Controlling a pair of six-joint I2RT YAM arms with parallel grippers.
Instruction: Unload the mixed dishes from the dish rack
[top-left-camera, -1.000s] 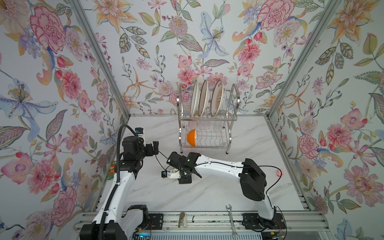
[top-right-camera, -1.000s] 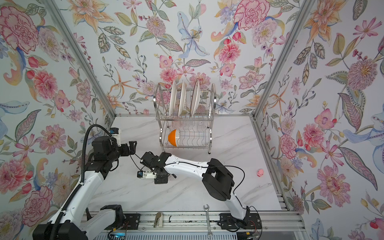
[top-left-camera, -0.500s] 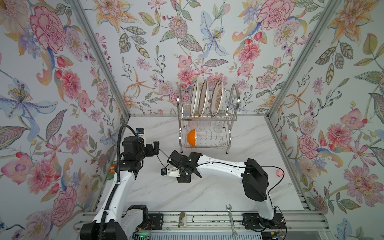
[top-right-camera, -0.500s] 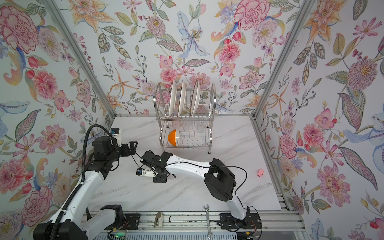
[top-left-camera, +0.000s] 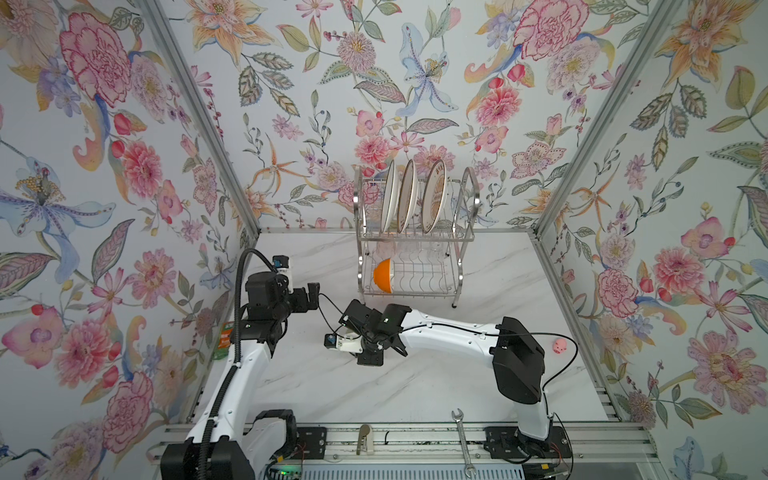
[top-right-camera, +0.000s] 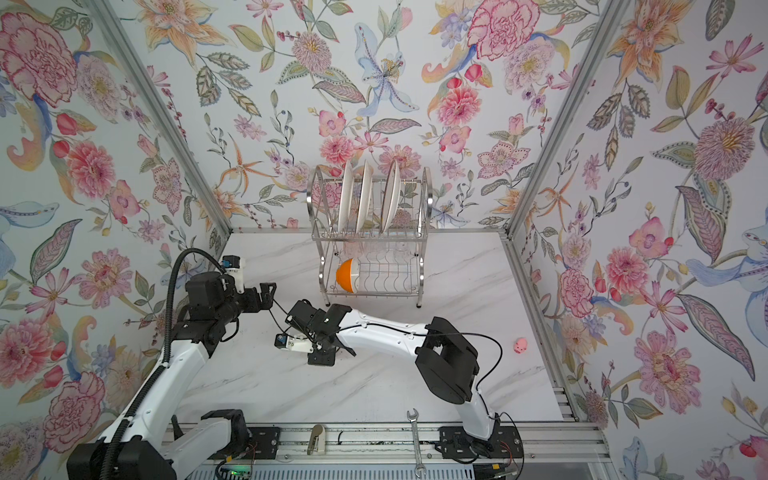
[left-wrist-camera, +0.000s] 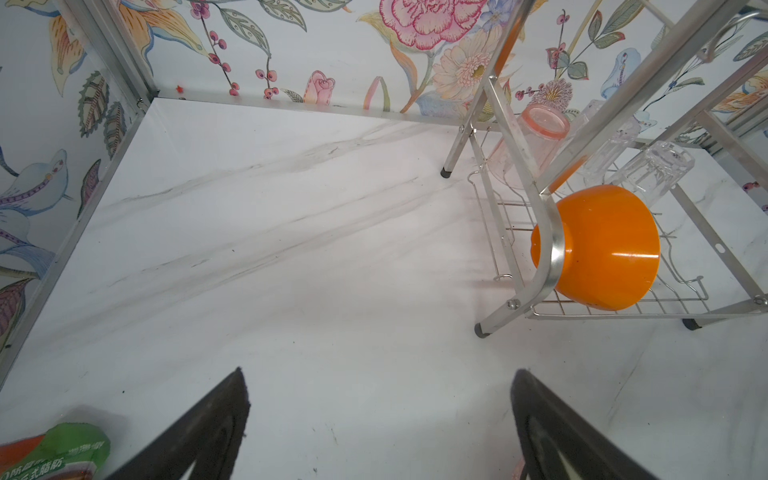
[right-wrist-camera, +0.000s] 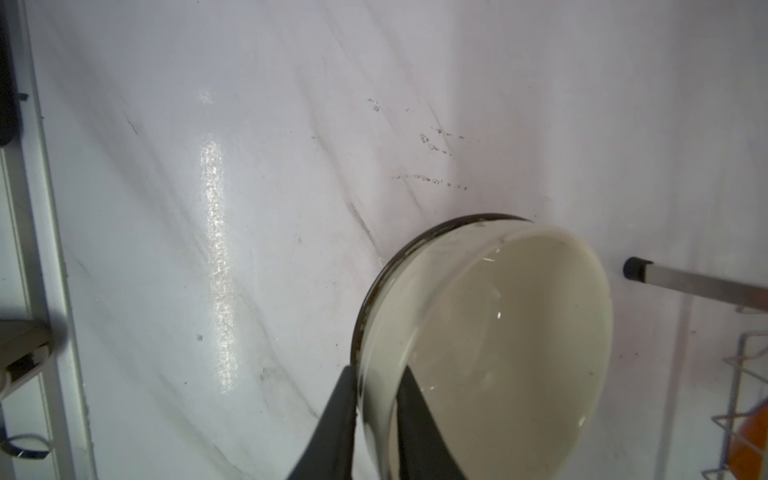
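- cream bowl (right-wrist-camera: 498, 332) is out of the rack (top-left-camera: 415, 240), low over the table (right-wrist-camera: 187, 208) just in front of the rack's orange-bowl end. it's tilted, mouth toward my wrist cam. can't tell if its far edge touches the marble.
- my right gripper (right-wrist-camera: 376, 388) pinches the bowl's wall at the rim, one of my fingers (right-wrist-camera: 332, 428) outside and one inside, closed down to about the wall's thickness.
- step, as i judge it: setting this bowl down on the table.
- to do it well: level the bowl so its base lands flat, and lower slowly. let go only once the table takes the weight. it's a thin edge grip, so the bowl could swing or slip. no twisting, and stay clear of the rack.
- look: round, glossy cream inside, plain cream rim, empty, small highlights.
- in the rack: three plates (top-left-camera: 406, 195) upright on the top tier, orange bowl (top-left-camera: 383, 275) on its side at one end of the bottom tier, pink tumbler (left-wrist-camera: 536, 137) and clear tumblers (left-wrist-camera: 652, 170) behind it.
- left gripper (left-wrist-camera: 379, 374) is spread wide with nothing in it. it hovers over bare table and faces the orange bowl.
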